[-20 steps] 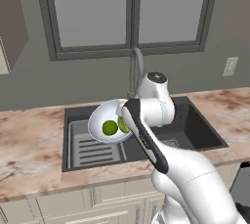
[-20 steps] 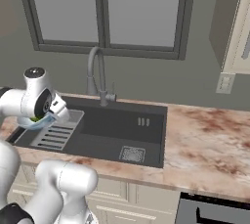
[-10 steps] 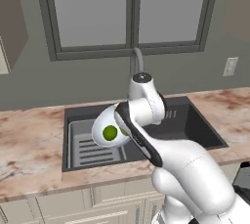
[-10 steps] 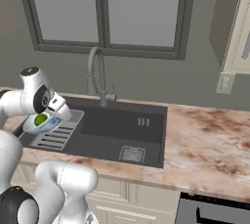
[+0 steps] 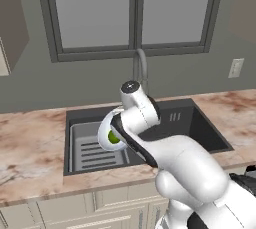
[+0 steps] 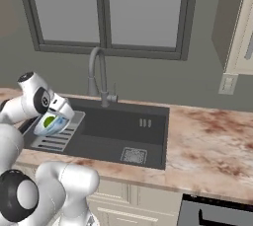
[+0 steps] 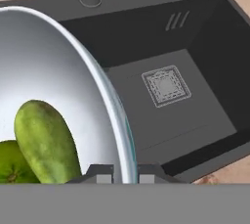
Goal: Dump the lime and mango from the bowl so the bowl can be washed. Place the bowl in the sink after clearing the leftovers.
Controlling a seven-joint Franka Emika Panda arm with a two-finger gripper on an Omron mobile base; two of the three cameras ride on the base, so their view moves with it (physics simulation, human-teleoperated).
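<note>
My gripper [image 7: 124, 174] is shut on the rim of the white, blue-rimmed bowl [image 7: 53, 81], which I hold tilted steeply on its side. The rim passes between my two fingertips [image 7: 100, 174]. Inside, the oval olive-green mango [image 7: 46, 140] rests against the bowl's lower wall, and the round bright green lime [image 7: 9, 165] lies beside it at the frame's edge. In the left base view the tilted bowl [image 5: 106, 132] hangs over the left part of the dark sink [image 5: 200, 133]. In the right base view the bowl [image 6: 51, 124] hangs under my hand.
A light grey slotted tray [image 5: 92, 152] lies in the sink's left half, below the bowl. The square drain [image 7: 166, 86] sits in the basin floor on the right. The curved faucet [image 6: 96, 74] rises behind the sink. Marbled counter [image 5: 30, 143] runs along both sides.
The arm has tilted the hand, keeping the bowl over the slotted tray. The bowl has tipped further onto its side, with the fruits still inside.
</note>
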